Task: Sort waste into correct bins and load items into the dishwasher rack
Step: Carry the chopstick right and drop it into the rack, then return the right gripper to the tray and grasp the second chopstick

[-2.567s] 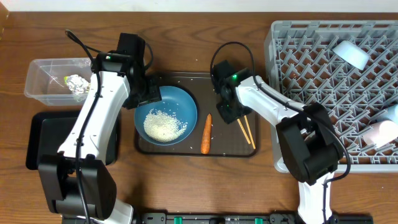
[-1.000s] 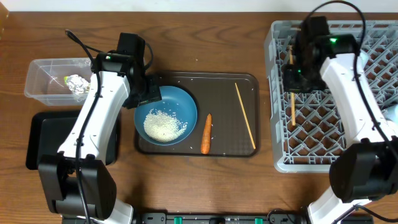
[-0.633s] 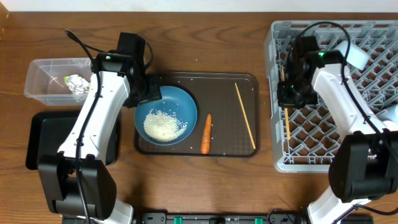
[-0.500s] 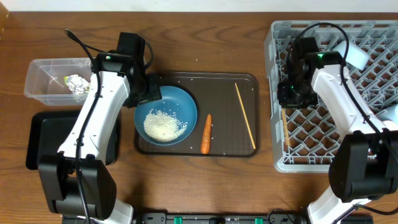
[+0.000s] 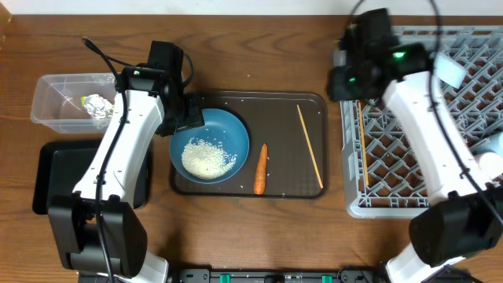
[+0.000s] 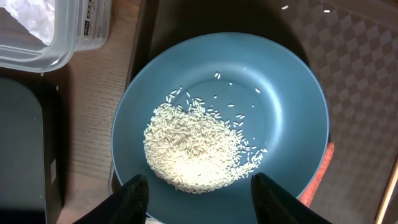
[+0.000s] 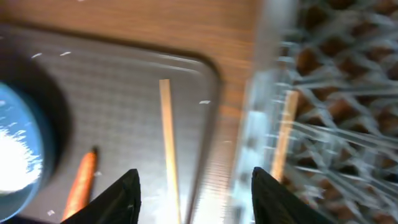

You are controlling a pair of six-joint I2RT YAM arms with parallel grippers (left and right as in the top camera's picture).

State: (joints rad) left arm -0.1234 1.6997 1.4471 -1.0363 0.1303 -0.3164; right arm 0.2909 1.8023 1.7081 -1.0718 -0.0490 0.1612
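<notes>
A wide dark-blue bowl (image 5: 211, 144) holding a heap of white rice (image 5: 208, 157) sits on the left of the brown serving tray (image 5: 283, 106). An orange carrot (image 5: 261, 168) and one wooden chopstick (image 5: 310, 146) lie beside it. The other chopstick (image 5: 362, 145) lies in the grey rack (image 5: 424, 118) by its left wall. My left gripper (image 5: 185, 118) is open over the bowl's back-left rim. My right gripper (image 5: 350, 82) is open and empty over the rack's left edge (image 7: 198, 199). The foil ball (image 5: 98, 106) and the wrapper (image 5: 85, 101) lie in the clear tub (image 5: 67, 98).
The black tray (image 5: 47, 177) lies in front of the clear tub at the left. A light-blue bowl (image 5: 444, 69) rests at the rack's back. More pale dishware (image 5: 489, 157) sits at the rack's right edge. The rack's left wall stands just right of the serving tray.
My right gripper carried one chopstick from the tray to the rack, let it go by the left wall, and moved up and left, open. The left arm has not moved.
</notes>
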